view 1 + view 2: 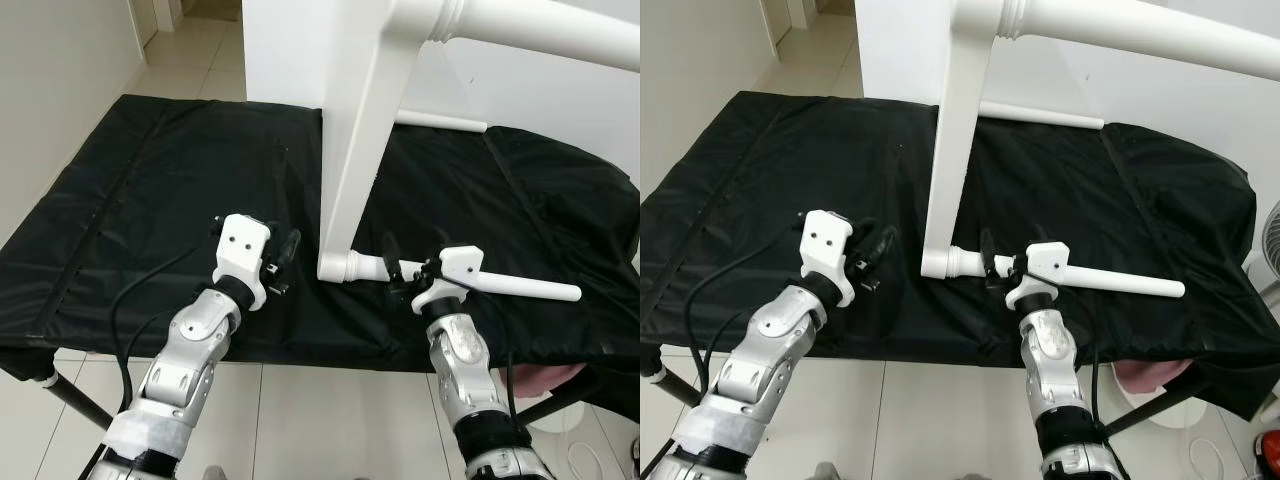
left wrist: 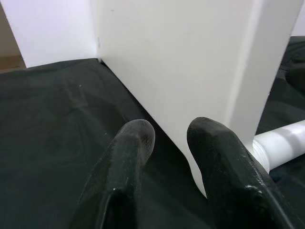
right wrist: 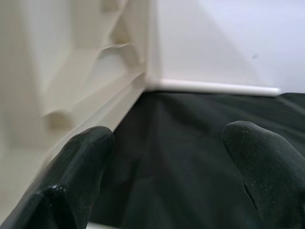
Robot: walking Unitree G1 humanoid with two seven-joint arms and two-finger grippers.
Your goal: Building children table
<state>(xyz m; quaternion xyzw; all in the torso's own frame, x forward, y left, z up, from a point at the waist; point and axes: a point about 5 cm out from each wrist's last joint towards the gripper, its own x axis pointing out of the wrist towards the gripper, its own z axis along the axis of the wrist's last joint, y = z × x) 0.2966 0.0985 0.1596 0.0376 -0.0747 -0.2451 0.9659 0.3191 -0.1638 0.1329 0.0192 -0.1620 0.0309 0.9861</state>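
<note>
Directly ahead of you, the white children table (image 1: 300,50) stands tipped on its side on a surface (image 1: 150,190) draped in black cloth, its flat top facing left and the tabletop's near edge (image 1: 355,150) running down to the cloth. One turned white leg (image 1: 500,285) lies flat along the cloth, its ringed end meeting the foot of that edge; a second leg (image 1: 560,30) juts out overhead, and a third (image 1: 440,122) rests on the cloth farther back.

Your right hand (image 1: 408,268) sits right over the lying leg, just beside the edge's foot, its black fingers (image 3: 252,157) spread apart with nothing between them; past them the wrist view looks into the table's ribbed underside.

Your left hand (image 1: 283,258) hovers low above the cloth on the other side of the edge, near its foot but apart from it. Its fingers (image 2: 136,143) stand parted and empty, aimed at the table's white panel.
</note>
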